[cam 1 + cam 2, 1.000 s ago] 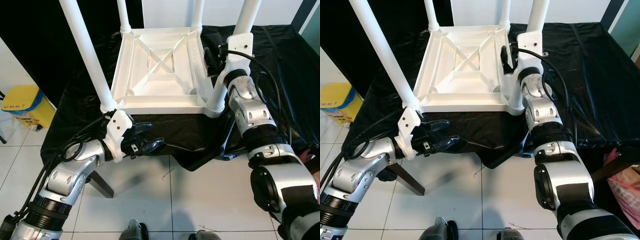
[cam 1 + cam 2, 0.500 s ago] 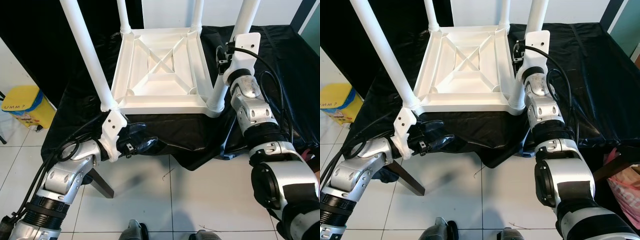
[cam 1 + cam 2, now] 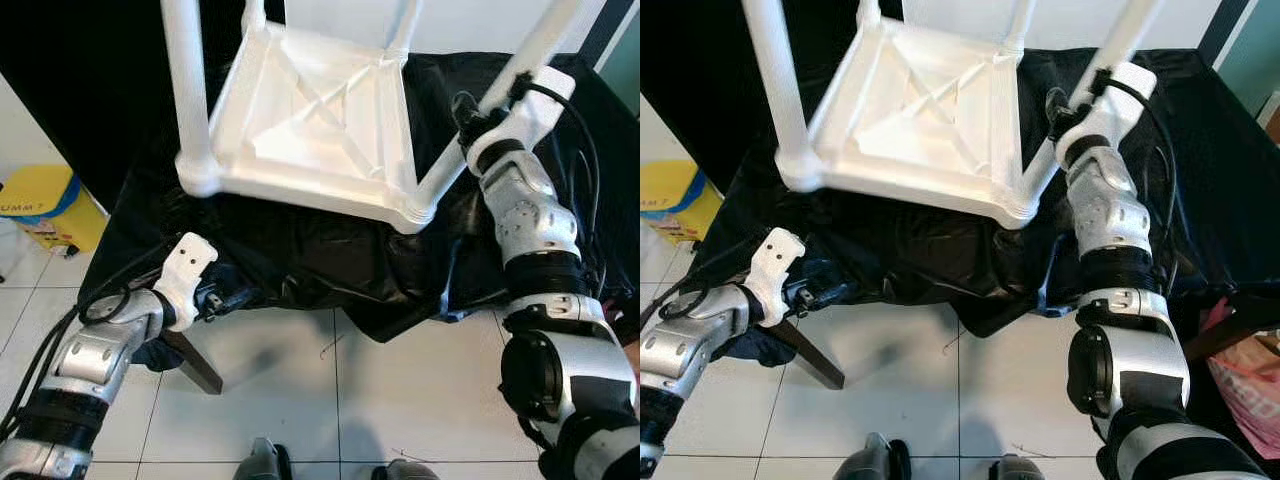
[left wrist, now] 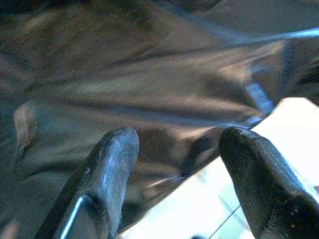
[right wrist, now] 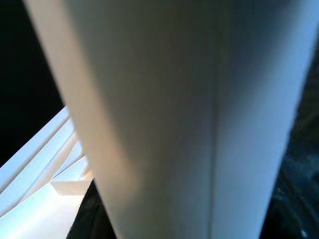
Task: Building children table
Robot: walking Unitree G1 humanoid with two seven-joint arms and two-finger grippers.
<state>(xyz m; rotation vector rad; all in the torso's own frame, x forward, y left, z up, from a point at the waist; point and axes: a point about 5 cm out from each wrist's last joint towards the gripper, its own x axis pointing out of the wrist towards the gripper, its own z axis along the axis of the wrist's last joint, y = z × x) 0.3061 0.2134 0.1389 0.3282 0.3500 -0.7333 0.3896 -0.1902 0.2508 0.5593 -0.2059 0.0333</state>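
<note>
The white children's table (image 3: 320,110) lies upside down and tilted over the black cloth (image 3: 330,260), its legs pointing up. My right gripper (image 3: 478,118) is shut on the near right leg (image 3: 450,165), which fills the right wrist view as a white leg (image 5: 164,124) pressed close to the camera. The near left leg (image 3: 187,90) rises at the left. My left gripper (image 3: 232,298) hangs low at the cloth's front edge, away from the table. It is open, with both black fingers (image 4: 107,169) spread apart over the cloth and nothing between them.
A yellow bin (image 3: 40,205) stands on the tiled floor at the left. A dark wooden leg (image 3: 198,362) of the covered table slants down beside my left arm. A pink bag (image 3: 1245,385) lies at the right. My feet (image 3: 265,462) show at the bottom edge.
The white table has tipped and swung, its near left corner going up and left. My right gripper moved to the right with the leg. My left gripper dropped down and left, off the corner.
</note>
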